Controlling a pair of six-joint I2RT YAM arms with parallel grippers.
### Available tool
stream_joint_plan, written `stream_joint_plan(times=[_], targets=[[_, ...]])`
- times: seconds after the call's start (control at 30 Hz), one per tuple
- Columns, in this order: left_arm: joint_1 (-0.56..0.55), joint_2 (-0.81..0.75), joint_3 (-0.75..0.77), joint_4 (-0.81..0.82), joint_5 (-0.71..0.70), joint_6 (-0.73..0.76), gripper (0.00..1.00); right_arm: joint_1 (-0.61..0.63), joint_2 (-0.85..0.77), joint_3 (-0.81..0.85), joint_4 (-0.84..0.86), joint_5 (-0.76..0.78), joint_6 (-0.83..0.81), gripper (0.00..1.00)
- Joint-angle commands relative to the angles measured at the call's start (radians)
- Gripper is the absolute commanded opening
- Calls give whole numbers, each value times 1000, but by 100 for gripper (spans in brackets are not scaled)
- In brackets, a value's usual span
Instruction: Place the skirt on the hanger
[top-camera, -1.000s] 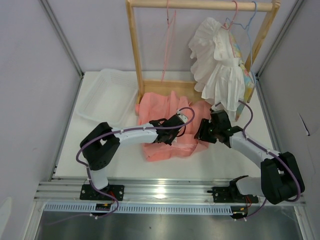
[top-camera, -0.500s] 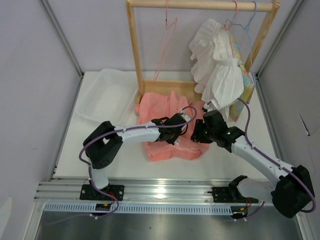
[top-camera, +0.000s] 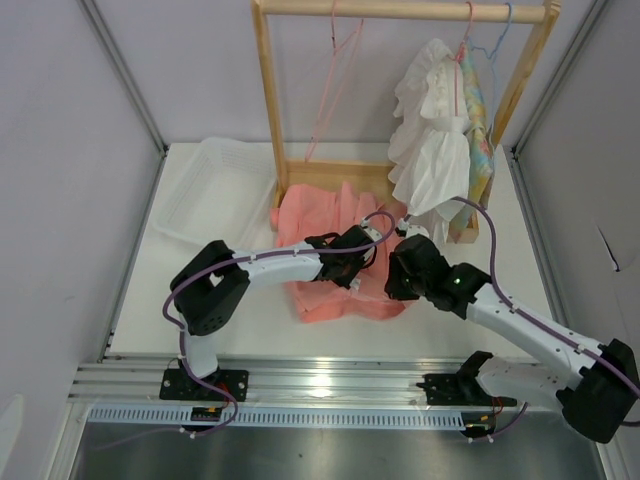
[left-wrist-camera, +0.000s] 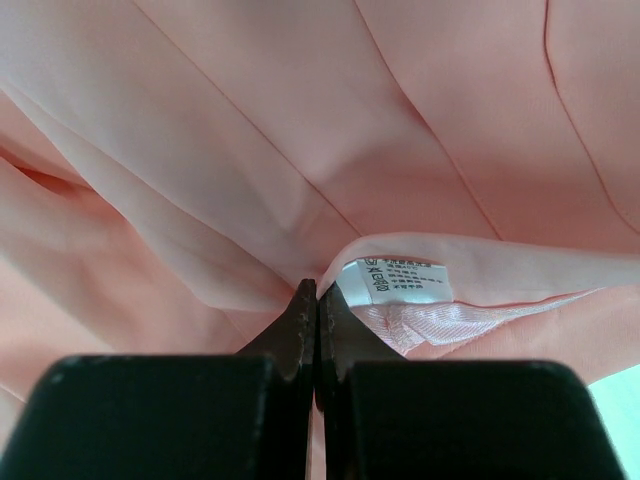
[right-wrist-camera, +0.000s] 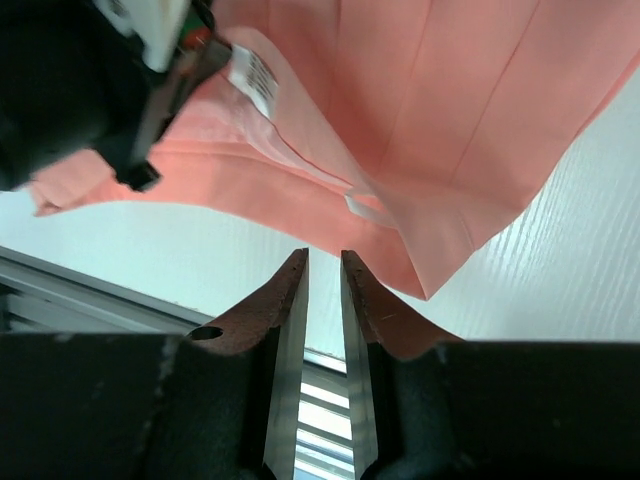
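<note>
The salmon-pink pleated skirt (top-camera: 320, 215) lies crumpled on the white table below the rack. My left gripper (top-camera: 358, 262) is shut on its waistband edge right beside the white care label (left-wrist-camera: 398, 280); the closed tips (left-wrist-camera: 317, 290) meet with cloth pinched between them. The right wrist view shows that held edge of the skirt (right-wrist-camera: 450, 110) lifted off the table. My right gripper (right-wrist-camera: 323, 258) hovers at the skirt's near right corner, jaws a narrow gap apart with nothing between them. The thin pink hanger (top-camera: 335, 90) hangs bare from the rod, left of centre.
A wooden rack (top-camera: 268, 110) stands at the back. On its right side hang a white ruffled garment (top-camera: 430, 150) and a pastel patterned garment (top-camera: 478, 120). A clear plastic bin (top-camera: 215, 190) sits at the back left. The metal rail (top-camera: 320, 380) runs along the near edge.
My right arm has stretched left and nearer, and its jaws have narrowed. The white ruffled garment now hangs narrower. The left gripper has stayed shut on the skirt.
</note>
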Motion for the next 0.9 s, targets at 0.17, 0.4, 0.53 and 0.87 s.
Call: stream_joint_plan(times=[0.17, 0.4, 0.53, 0.87], targets=[[7, 7, 48, 17, 28, -3, 0, 24, 113, -49, 64, 35, -38, 24], [7, 6, 52, 9, 29, -1, 0, 42, 170, -46, 79, 93, -62, 27], [7, 7, 52, 8, 31, -3, 0, 44, 200, -41, 88, 104, -81, 30], [7, 11, 60, 0, 37, 5, 0, 61, 237, -35, 111, 136, -108, 35]])
